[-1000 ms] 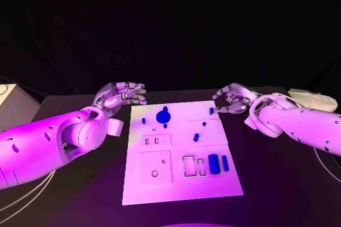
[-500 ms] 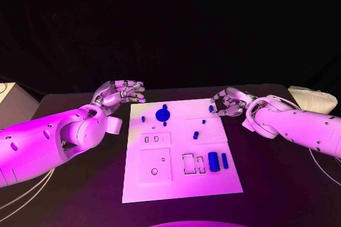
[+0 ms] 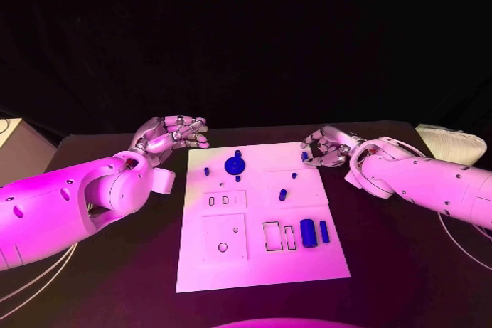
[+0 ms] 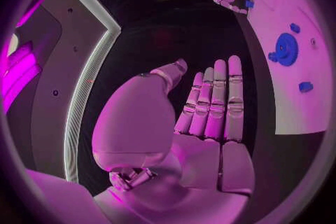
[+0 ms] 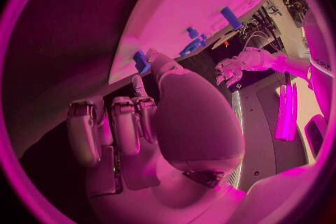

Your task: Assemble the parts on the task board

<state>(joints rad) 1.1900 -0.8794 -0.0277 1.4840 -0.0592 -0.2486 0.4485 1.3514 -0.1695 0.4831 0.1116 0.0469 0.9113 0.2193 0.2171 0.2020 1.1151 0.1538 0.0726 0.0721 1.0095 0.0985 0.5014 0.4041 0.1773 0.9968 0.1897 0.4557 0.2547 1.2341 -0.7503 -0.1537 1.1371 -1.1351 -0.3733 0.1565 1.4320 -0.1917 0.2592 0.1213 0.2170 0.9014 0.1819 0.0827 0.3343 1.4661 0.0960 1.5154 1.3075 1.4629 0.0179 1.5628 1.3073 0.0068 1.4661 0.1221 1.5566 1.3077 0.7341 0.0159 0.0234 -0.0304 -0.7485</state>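
The white task board [image 3: 257, 264] lies in the middle of the black table. On it are a blue gear [image 3: 234, 165], small blue pegs [image 3: 282, 195] and two blue cylinders [image 3: 308, 233]. A small blue part [image 3: 304, 156] sits at the board's far right corner. My right hand [image 3: 328, 147] is right beside it with its fingers curled. In the right wrist view the thumb tip touches this blue part [image 5: 140, 61]; whether it is pinched I cannot tell. My left hand [image 3: 172, 134] hovers off the board's far left corner. Its fingers [image 4: 215, 101] are partly curled and hold nothing.
A white folded object [image 3: 448, 141] lies at the table's far right, behind my right arm. A pale box [image 3: 13, 144] stands at the left edge. Empty recesses [image 3: 275, 238] sit in the board's near half, beside the cylinders.
My right hand has moved left, down beside the small blue part at the board's far right corner. My left hand has hardly moved.
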